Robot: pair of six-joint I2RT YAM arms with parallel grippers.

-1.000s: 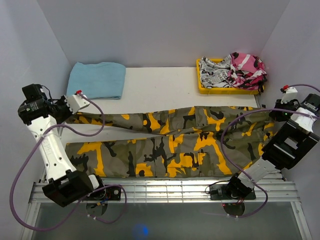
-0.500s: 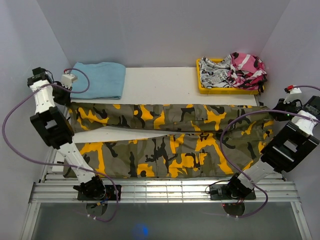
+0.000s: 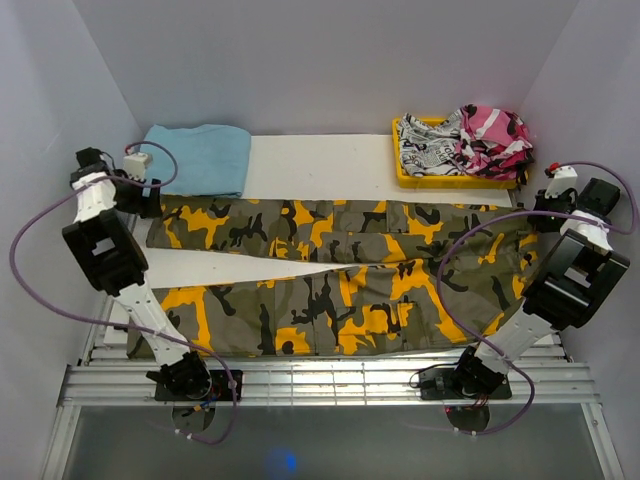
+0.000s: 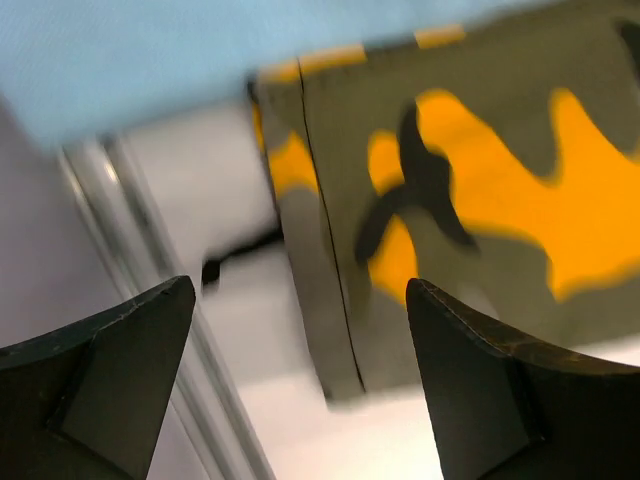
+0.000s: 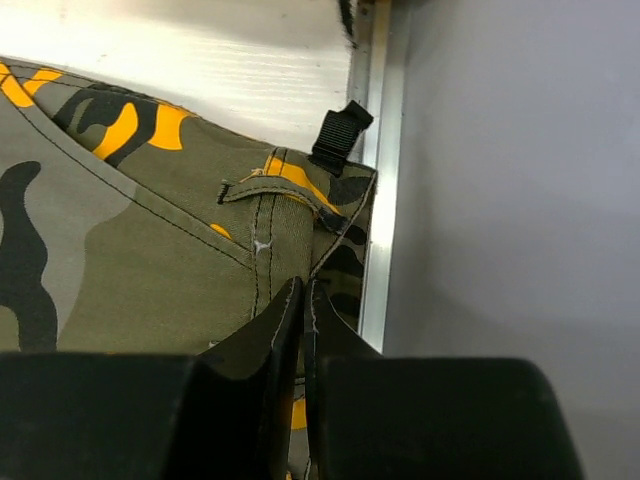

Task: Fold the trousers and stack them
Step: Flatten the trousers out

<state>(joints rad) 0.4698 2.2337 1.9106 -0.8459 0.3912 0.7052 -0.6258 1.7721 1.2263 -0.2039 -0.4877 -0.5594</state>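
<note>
My right fingers (image 5: 272,335) pinch the waistband (image 5: 290,195), left fingers (image 4: 110,350) gape over the hem (image 4: 312,300); I'd hold these floppy, weighty trousers (image 3: 400,280) by seamed edges

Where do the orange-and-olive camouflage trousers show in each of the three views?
Top external: trousers spread across the table's middle, legs toward the left arm.
Left wrist: one leg's hem end, upper right.
Right wrist: a waistband corner, left and centre.
Shared landmark: the white tabletop bordering the cloth.
</note>
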